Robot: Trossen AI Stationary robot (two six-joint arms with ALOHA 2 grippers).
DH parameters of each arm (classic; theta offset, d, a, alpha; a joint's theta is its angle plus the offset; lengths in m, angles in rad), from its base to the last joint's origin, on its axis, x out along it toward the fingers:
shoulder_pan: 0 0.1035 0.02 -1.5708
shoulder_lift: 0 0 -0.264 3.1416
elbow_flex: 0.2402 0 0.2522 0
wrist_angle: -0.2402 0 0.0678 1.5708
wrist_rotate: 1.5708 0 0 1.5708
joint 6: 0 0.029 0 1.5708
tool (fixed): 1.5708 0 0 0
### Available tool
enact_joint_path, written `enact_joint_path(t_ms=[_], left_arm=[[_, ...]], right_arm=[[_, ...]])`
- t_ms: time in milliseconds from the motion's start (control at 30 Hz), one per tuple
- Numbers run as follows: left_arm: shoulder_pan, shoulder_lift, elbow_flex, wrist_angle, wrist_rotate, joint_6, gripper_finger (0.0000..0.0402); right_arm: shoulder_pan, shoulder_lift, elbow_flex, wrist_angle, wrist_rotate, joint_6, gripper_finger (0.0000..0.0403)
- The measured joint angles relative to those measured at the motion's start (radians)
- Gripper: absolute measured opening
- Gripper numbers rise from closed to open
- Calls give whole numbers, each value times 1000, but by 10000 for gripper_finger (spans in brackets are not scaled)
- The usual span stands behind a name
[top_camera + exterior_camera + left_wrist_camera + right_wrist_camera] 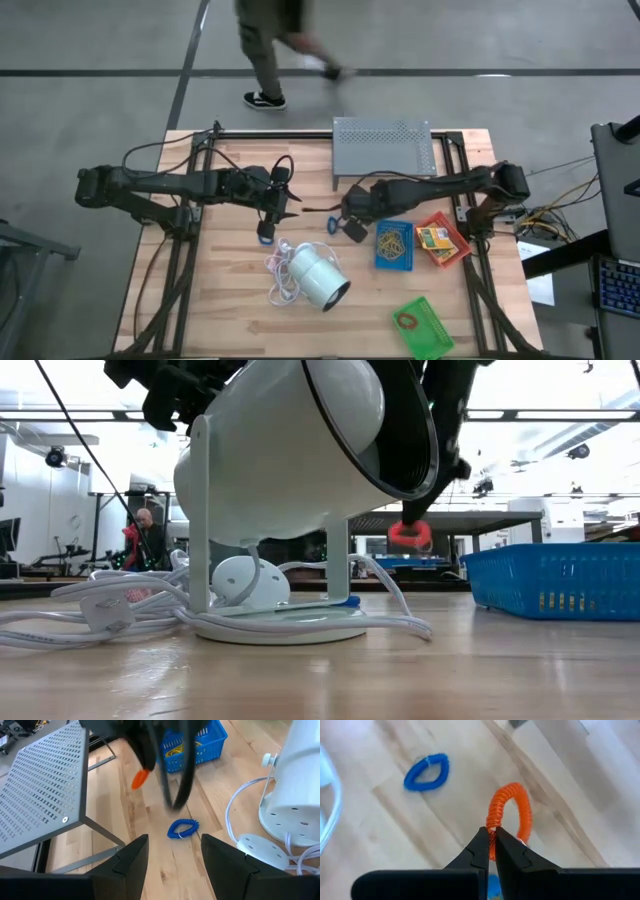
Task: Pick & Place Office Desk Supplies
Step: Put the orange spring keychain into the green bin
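The wooden desk [230, 300] carries a grey perforated metal stand [384, 148] at its 12 o'clock edge and a big white cylinder lamp [318, 275] with its white cord [280, 272] near the centre. To the lamp's 3 o'clock sits a blue tray [394, 245] holding tan rubber bands [391, 239], and just beside that, further toward 3 o'clock, a red tray [444, 240] with a yellow-orange printed box [432, 238]. A green tray [423, 328] lies at the desk's 5 o'clock corner with a dark loop [406, 320] inside. The right tool [491, 841] hangs above the desk centre, fingers pressed together, pinching an orange-red coiled loop [510, 815] clear of the wood. The left tool [174, 855] hovers at about 10 o'clock of the lamp, fingers spread and holding nothing. A blue coiled loop [183, 828] lies flat on the desk between the two tools. A person [272, 45] walks on the floor beyond the desk's 12 o'clock side.
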Motion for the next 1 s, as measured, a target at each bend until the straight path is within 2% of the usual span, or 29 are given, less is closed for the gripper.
enact_joint_path(t_ms=[267,533,667,833,1000], left_arm=[[0,0,0,-7,0,0,184],[0,0,0,-14,0,0,184],[0,0,0,-12,0,-3,184],[0,0,0,-5,0,-4,184],[0,0,0,-3,0,-4,184]], right_arm=[[102,-127,57,-181,-17,34,13],[321,-255,75,-217,-41,207,13],[460,-266,75,-214,-47,382,13],[610,-222,75,-204,-57,694,13],[705,-147,109,-198,-172,1020,13]])
